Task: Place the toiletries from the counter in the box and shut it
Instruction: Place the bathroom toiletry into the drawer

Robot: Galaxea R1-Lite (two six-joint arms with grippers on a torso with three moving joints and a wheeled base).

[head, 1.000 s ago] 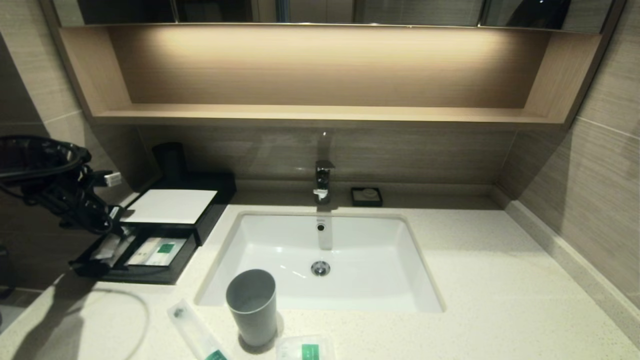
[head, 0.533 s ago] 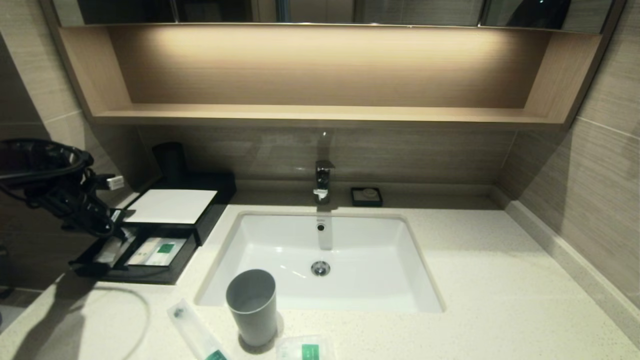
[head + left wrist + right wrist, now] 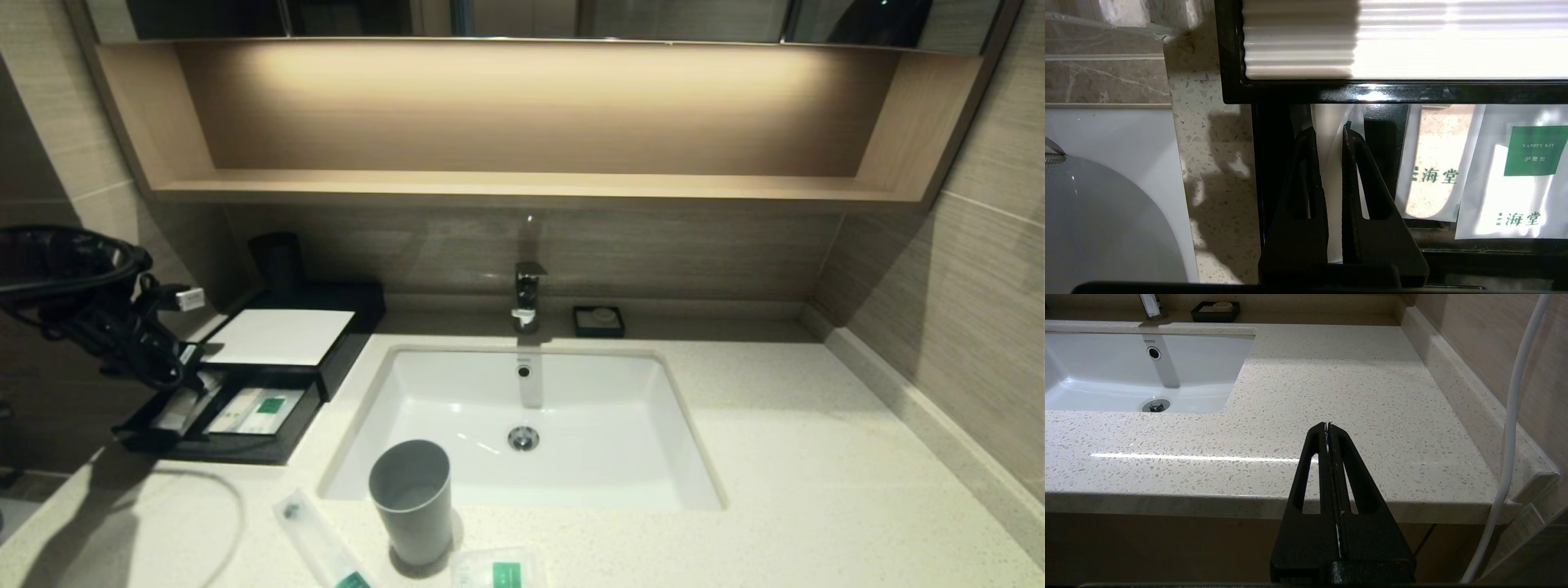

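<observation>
The left tool [image 3: 1327, 134] hangs over the far-left compartment of the box's [image 3: 277, 336] open drawer, pinched narrow on a long packet [image 3: 1333, 163] whose length runs along the fingers, down into the drawer. Two more toiletries wait on the near tabletop [image 3: 816, 490]: a long packet [image 3: 318, 543] left of the grey cup [image 3: 411, 500], and a squarish one [image 3: 498, 569] beside it. The right tool [image 3: 1327, 428], pressed shut and empty, is parked off the right edge.

The black box [image 3: 326, 359] with a white top panel sits on the cream speckled surface [image 3: 816, 490] left of the sink, its front drawer [image 3: 245, 445] pulled out. Inside lie white packets [image 3: 1511, 179] with green labels (one reads "VANITY KIT"). A long narrow packet [image 3: 318, 543] and a small squarish one [image 3: 498, 569] lie flat at the near edge.
</observation>
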